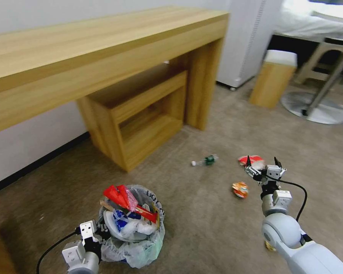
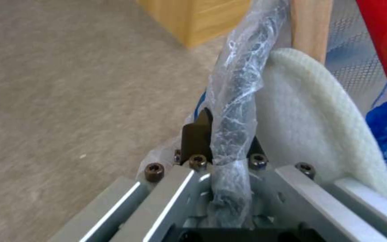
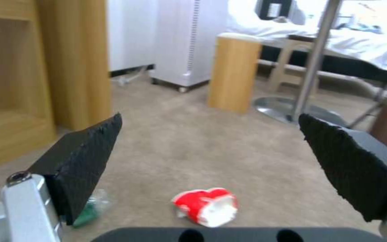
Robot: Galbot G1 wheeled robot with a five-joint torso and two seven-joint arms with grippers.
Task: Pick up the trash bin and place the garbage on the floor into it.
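Note:
The trash bin (image 1: pixel 141 249), lined with a crinkly whitish bag, is at the lower left of the head view, stuffed with red and blue-white wrappers. My left gripper (image 1: pixel 100 230) is shut on its bagged rim (image 2: pixel 236 111), beside a white slipper (image 2: pixel 314 111) and a wooden stick (image 2: pixel 311 27) inside. Whether the bin touches the floor (image 1: pixel 202 228) I cannot tell. My right gripper (image 1: pixel 262 161) hangs open well above and short of a crumpled red wrapper (image 1: pixel 255 161), which lies between and beyond its fingers (image 3: pixel 205 205). An orange wrapper (image 1: pixel 240 189) and a green-label bottle (image 1: pixel 205 160) lie on the carpet nearby.
A long wooden desk (image 1: pixel 103 57) with a nested wooden shelf unit (image 1: pixel 141 118) stands behind the bin. A cushioned wooden stool (image 1: pixel 273 78), a white cabinet (image 1: pixel 244 42) and a round metal table base (image 1: pixel 316 108) stand at the far right. Open carpet lies between the arms.

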